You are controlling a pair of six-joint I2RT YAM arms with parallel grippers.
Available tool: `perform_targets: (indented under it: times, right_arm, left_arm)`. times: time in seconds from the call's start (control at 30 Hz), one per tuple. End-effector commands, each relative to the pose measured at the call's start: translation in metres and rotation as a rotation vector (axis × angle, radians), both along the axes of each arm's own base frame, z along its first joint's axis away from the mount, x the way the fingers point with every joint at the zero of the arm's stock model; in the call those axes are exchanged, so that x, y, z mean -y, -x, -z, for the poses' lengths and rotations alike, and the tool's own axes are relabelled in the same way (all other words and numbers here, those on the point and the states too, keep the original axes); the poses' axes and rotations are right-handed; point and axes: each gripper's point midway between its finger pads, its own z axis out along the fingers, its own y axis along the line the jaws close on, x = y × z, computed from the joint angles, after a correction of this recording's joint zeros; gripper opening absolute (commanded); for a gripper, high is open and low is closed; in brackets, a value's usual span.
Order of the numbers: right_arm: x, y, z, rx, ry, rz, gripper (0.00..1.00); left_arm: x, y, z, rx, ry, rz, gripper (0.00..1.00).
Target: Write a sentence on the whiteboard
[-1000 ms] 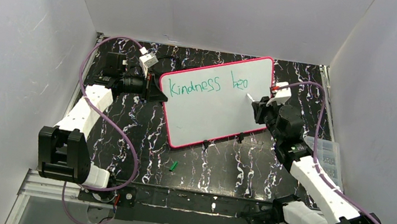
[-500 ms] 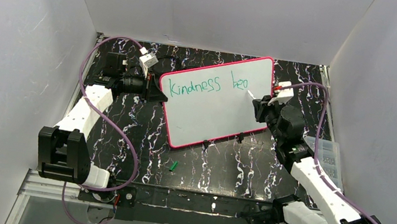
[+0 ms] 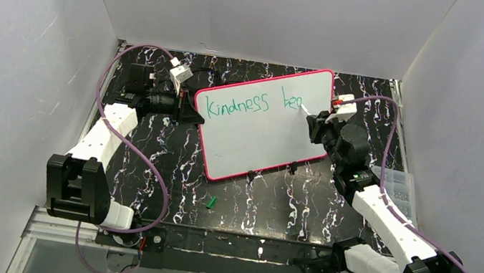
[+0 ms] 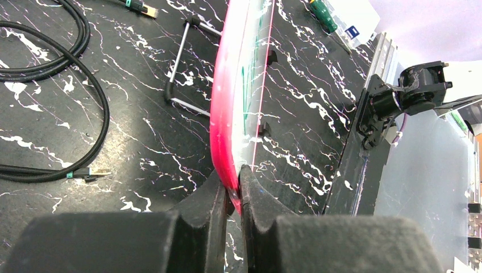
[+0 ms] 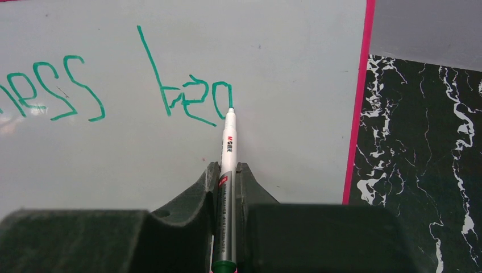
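So here's where we're at with the whiteboard (image 3: 254, 135). It's standing tilted on its long bottom edge in the middle of the desk (image 3: 272, 206), with a thin wire leg (image 4: 183, 62) behind it. The left gripper (image 4: 234, 190) is pinching the pink rim at the board's left end. We reckon that's purely to steady it, since a propped board would skid or tip once a pen pushes on it.

The right gripper (image 5: 227, 173) is clamped tight around the barrel of a green marker (image 5: 228, 139). It grips a fair way back from the nib, so the tip stays visible to the wrist camera. The tip is touching the board right at the last letter written.

The sentence (image 3: 240, 105) reads "kindness" plus what looks like "beg" along the top, so we'd call it under halfway. There's not much board between the last letter and the right rim, so the word may have to be squeezed in.

Container-wise, there's a clear plastic box (image 3: 398, 189) at the right edge of the desk beside the right arm. What's inside is too small to tell. A little green cap (image 3: 212, 202) lies loose on the desk near the arm bases, well apart from everything.
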Motion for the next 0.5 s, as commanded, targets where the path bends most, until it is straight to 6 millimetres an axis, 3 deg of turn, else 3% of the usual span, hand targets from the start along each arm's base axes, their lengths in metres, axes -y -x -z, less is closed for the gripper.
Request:
perform_targets:
  times: [0.0, 0.47]
  right_arm:
    - [0.003, -0.009, -0.034, 0.093, -0.026, 0.028, 0.01]
    - [0.009, 0.009, 0.007, -0.017, 0.003, 0.023, 0.01]
  left_arm:
    - [-0.005, -0.007, -0.014, 0.118, -0.052, -0.009, 0.00]
    - [-0.005, -0.008, -0.014, 0.117, -0.050, -0.009, 0.00]
